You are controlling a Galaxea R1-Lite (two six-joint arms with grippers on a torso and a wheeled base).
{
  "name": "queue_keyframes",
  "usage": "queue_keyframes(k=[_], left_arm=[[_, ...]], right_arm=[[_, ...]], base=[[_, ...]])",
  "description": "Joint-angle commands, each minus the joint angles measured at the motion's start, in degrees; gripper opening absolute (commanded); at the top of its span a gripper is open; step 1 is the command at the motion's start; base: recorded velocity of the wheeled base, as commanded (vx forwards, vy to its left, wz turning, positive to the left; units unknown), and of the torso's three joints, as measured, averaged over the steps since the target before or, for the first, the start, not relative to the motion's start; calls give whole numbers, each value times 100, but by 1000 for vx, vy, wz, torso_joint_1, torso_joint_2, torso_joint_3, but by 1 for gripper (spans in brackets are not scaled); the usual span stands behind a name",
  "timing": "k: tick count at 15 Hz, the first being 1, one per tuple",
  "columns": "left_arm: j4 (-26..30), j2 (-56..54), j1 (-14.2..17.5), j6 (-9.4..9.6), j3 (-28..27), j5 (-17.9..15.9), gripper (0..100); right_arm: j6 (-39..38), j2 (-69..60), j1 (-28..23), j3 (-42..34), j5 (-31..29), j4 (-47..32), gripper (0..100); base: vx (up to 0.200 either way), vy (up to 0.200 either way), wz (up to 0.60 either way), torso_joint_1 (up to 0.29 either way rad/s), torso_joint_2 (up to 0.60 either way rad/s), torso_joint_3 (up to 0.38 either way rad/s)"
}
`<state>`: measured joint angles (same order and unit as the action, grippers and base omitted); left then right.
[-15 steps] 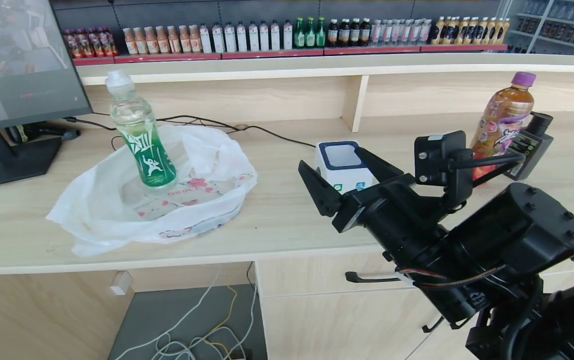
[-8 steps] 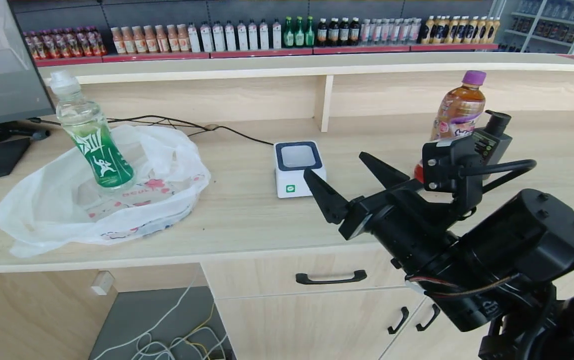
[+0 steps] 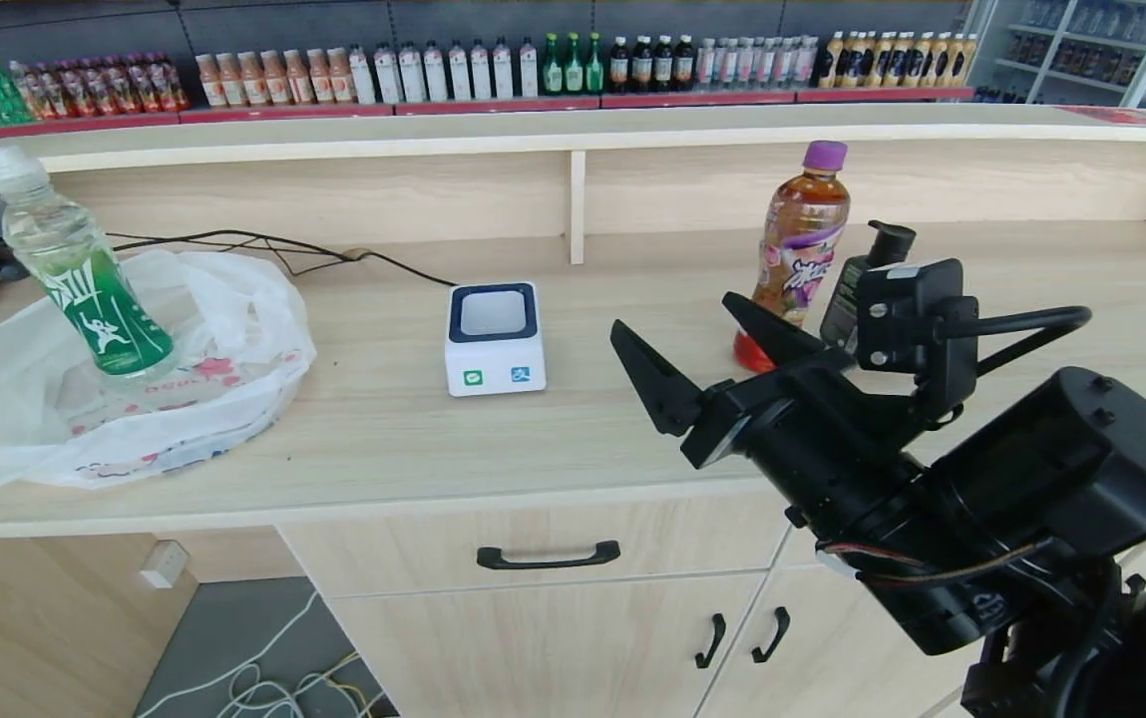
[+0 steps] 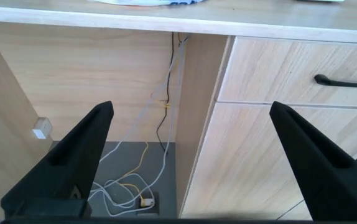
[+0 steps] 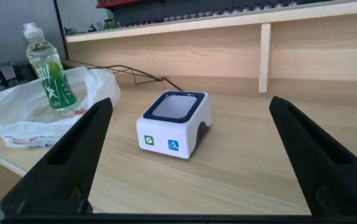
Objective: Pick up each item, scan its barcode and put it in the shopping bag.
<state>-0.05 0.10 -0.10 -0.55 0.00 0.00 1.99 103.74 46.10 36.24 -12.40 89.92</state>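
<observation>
Head view: your right gripper (image 3: 672, 311) hangs wide and empty right of the scanner (image 3: 493, 339), probably open for the tea bottle (image 3: 797, 254) farther right.

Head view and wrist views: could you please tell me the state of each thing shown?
shopping bag: open, spread flat.
green-label bottle: upright, capped, inside shopping bag.
purple-capped bottle: upright, capped.
barcode scanner: window up, uncovered.
right hand: open, empty.
left hand: open, empty.
drawer: shut.
</observation>
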Motion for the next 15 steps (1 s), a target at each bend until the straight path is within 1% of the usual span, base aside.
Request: queue_keyframes(k=[1,3,5,9,11,14,15], left_arm=[[-4,-1,1,2,0,0,100],[-4,-1,1,2,0,0,100],[-4,-1,1,11,0,0,100],[5,-1,1,20,0,0,100],[5,-1,1,20,0,0,100],[5,-1,1,20,0,0,100],[5,-1,1,20,0,0,100]], right_arm=[[3,14,4,6,1,8,100],[3,50,4,6,-8,8,100],[3,41,-14,-38,-8,8,100],[3,6,-40,-109,-166,8,100],[74,50,-269,-161,-175,8,100],[197,278,-321,331,-158,8,100],[197,348,-374,436,-166,-115,100]], base=[[0,-200,0,12,2,2],[0,-200,0,2,0,0],[-200,-200,0,0,2,5],[0,0,0,0,0,0],[0,0,0,0,0,0],[0,0,0,0,0,0],[0,0,0,0,0,0]])
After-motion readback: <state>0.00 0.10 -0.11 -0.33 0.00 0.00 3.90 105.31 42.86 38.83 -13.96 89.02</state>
